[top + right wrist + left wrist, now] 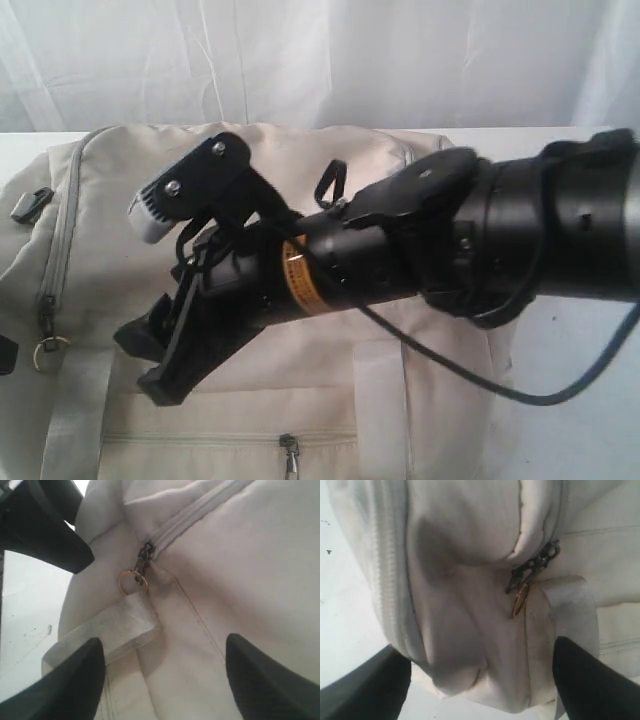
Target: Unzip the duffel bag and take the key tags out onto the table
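White table (585,440), curtain (300,60) behind. 2 spread, empty jaws, on left gripper (480,680) and right gripper (165,677), hover by the duffel bag's (300,160) closed zipper pull (142,562) (key tags unseen), likely positioned to unzip.

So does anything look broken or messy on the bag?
Not really. The duffel bag is just saggy and dented near the zipper pull, like soft fabric gets. The zipper looks shut, no rips or spills show, and the left pincer and right pincer are open, holding nothing.
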Tool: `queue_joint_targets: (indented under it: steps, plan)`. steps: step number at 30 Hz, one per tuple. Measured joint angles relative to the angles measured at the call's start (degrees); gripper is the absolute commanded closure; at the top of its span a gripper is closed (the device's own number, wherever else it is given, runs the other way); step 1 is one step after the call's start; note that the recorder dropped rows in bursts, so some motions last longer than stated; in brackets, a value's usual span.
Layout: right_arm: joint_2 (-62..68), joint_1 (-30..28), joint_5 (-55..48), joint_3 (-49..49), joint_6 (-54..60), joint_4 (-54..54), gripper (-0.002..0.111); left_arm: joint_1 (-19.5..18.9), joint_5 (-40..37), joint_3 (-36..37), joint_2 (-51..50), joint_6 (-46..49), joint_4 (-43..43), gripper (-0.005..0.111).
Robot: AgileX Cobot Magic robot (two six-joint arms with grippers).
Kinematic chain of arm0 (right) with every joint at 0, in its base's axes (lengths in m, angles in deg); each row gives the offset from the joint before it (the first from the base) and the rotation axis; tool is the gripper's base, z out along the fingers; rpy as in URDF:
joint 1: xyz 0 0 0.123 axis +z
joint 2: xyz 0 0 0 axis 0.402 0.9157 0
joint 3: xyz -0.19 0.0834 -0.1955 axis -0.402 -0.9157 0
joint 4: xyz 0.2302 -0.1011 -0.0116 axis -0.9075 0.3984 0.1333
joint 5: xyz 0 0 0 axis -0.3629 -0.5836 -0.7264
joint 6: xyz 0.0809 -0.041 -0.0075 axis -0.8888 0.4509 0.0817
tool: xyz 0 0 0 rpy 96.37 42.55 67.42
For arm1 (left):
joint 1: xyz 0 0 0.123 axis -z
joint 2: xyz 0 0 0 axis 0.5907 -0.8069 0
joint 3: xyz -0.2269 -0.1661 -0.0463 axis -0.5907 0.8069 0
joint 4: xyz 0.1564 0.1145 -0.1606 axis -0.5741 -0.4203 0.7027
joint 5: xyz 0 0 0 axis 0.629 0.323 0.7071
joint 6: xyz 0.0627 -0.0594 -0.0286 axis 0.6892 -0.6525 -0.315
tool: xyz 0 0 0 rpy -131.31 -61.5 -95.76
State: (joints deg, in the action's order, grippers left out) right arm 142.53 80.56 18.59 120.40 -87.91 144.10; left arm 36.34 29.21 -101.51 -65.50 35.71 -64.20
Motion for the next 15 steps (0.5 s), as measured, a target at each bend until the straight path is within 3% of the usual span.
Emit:
queue_joint_targets:
  steps: [4,12,15]
  plan:
    - [6.2,3.3,-4.9,3.1,2.7,-6.2,0.045,0.0,5.3,3.2,0.0,0.2,0.2,0.056]
    - [11.5,5.2,-4.7,9.9,3.1,-9.7,0.045,0.0,10.0,5.5,0.0,0.2,1.6,0.107]
    - [12.5,5.4,-3.5,11.0,3.2,-9.7,0.047,0.0,10.0,5.5,0.0,0.2,1.7,0.107]
